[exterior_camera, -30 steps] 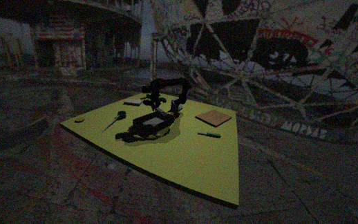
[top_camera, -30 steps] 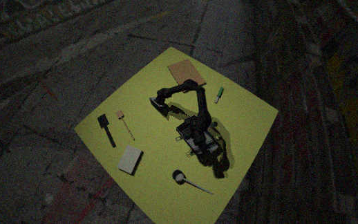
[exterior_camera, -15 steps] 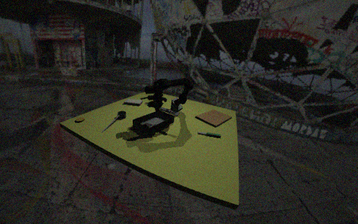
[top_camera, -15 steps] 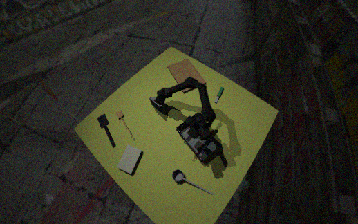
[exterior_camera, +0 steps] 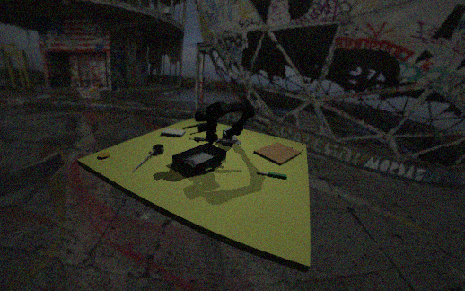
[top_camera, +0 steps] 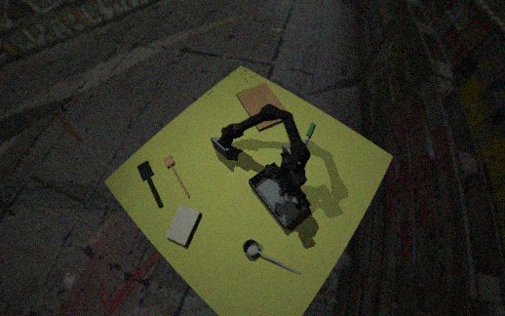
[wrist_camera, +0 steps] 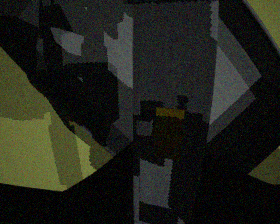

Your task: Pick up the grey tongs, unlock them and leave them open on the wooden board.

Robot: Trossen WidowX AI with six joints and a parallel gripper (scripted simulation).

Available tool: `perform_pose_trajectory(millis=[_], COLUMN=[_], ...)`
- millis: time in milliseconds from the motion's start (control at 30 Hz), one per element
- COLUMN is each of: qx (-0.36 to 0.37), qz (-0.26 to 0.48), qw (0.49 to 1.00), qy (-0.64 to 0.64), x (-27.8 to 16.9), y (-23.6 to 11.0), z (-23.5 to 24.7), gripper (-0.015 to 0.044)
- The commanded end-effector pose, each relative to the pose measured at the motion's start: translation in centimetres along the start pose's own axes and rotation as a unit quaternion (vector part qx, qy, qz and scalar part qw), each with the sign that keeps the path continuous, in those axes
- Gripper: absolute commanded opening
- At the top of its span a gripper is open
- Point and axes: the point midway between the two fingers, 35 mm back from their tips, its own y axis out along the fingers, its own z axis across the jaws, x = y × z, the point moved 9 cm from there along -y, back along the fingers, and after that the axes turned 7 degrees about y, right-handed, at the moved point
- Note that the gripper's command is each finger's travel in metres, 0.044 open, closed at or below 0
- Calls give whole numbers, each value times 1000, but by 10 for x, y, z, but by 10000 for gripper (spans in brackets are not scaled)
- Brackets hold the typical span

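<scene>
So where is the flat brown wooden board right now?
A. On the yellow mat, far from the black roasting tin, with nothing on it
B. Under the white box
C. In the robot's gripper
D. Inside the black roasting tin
A: the flat brown wooden board lies bare on the yellow mat, well apart from the black roasting tin.

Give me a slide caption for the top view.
Gripper shut on grey tongs above the roasting tin, wooden board behind.
</scene>
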Motion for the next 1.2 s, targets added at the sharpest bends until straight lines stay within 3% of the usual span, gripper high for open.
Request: perform_pose_trajectory(millis=[0,567,1167], qx=[6,13,17], qz=[-2,-11,-22], qw=[998,918,717], qy=[-65,-396,-697], x=[-9,-54,-103], y=[-5,-14,-23], z=[4,21,33], gripper=[-150,-150,-150])
